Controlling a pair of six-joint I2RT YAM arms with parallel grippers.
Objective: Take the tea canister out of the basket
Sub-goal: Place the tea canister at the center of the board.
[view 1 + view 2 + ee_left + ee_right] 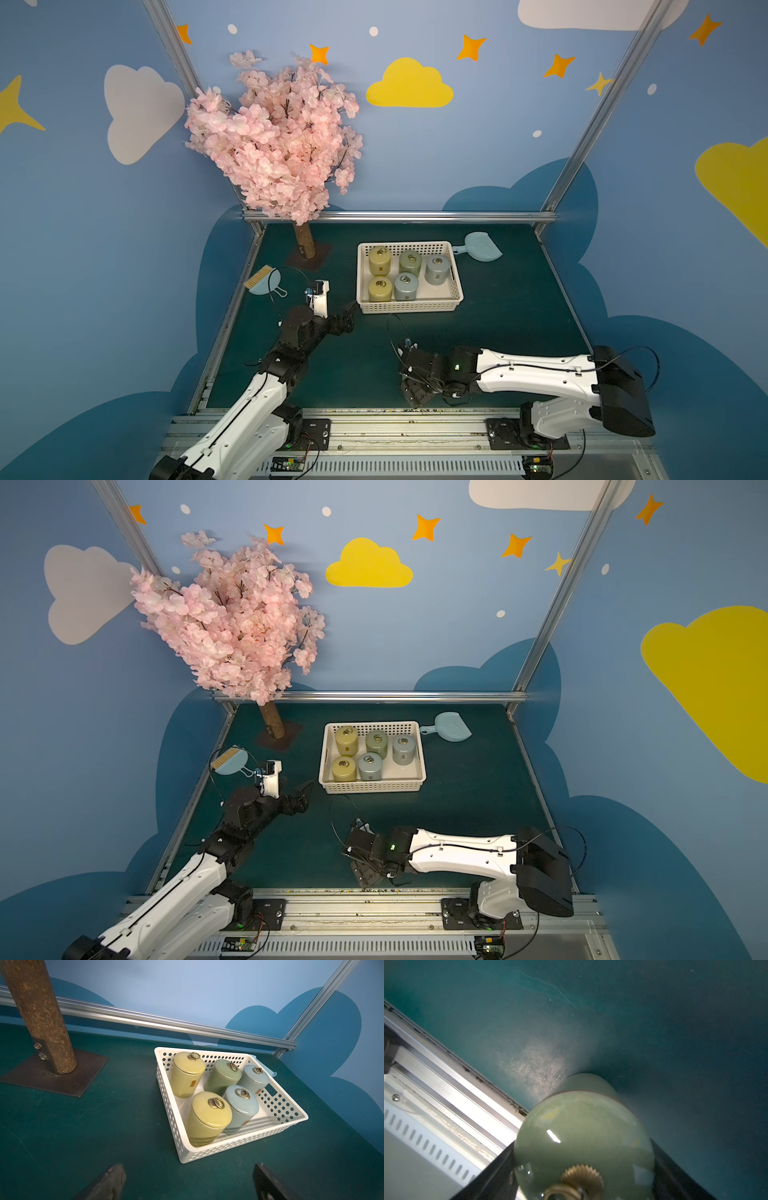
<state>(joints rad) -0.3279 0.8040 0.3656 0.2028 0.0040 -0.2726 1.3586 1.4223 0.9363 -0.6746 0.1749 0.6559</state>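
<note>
1. There are six tea canisters in all, and each lid has a little brass ring.
2. Five of them stand up in the white basket (409,306): two yellow canisters (380,261) (380,289), one green canister (410,263) and two blue-grey canisters (406,286) (437,269). One spot in the near right corner of the basket is bare.
3. The sixth tea canister (581,1126) is pale green and is out of the basket. It is near the front edge of the table, well apart from the basket. I cannot tell if its bottom touches the table.
4. There is one pale blue dustpan (482,247) just beside the far right corner of the basket. One small brush (264,282) lies at the left side. One tree with pink flowers (278,137) stands in the far left corner.
5. The table (498,332) is flat and dark green, with metal rails (415,419) around it. The walls are blue with white and yellow clouds and orange stars.
6. There are two arms. The left arm reaches forward. The left gripper (353,309) is low, just by the near left corner of the basket. Its jaws are wide apart with nothing in them.
7. The right arm is bent, and its white part lies across the front of the table. The right gripper (411,392) points down, and its jaws hold the sixth tea canister by the sides of its lid.
</note>
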